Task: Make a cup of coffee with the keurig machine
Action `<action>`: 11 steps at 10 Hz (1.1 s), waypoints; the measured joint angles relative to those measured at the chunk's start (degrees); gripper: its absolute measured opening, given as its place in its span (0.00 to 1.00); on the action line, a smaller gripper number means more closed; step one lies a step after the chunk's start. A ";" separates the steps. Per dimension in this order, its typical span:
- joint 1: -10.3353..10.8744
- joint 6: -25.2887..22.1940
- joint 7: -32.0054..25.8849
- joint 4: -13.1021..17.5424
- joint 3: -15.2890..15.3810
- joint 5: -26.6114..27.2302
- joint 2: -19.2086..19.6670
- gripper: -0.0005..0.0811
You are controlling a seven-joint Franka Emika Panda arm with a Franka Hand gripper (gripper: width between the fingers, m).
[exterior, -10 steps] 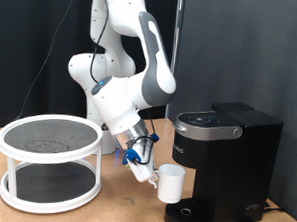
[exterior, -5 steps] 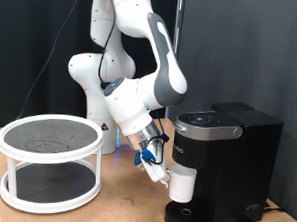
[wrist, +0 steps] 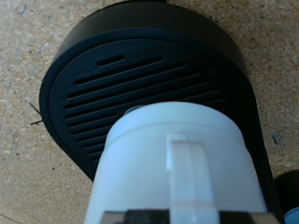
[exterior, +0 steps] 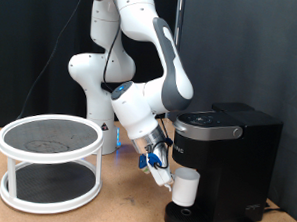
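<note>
The white cup (exterior: 186,187) hangs under the brew head of the black keurig machine (exterior: 236,156), just above its round drip tray (exterior: 190,216). My gripper (exterior: 165,177) reaches in from the exterior view's left and is shut on the cup's handle. In the wrist view the cup (wrist: 177,154) fills the lower middle with its handle (wrist: 188,177) facing the camera. The slotted black drip tray (wrist: 103,79) lies beneath it. Only the edges of my fingers (wrist: 140,217) show at the frame's border. The machine's lid is shut.
A white round two-tier stand (exterior: 51,161) stands on the wooden table (exterior: 124,205) at the exterior view's left. The robot's base and a black curtain are behind. The table surface shows around the tray in the wrist view (wrist: 37,177).
My gripper has carried the cup to the exterior view's right and slightly down, from beside the machine to under the brew head over the drip tray.
</note>
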 joint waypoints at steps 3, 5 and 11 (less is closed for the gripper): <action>-0.02 0.88 -1.06 0.70 0.91 2.48 1.23 0.01; -0.02 1.15 -2.61 0.73 1.16 4.25 1.27 0.01; -0.09 0.82 -4.18 0.20 1.18 4.82 1.00 0.72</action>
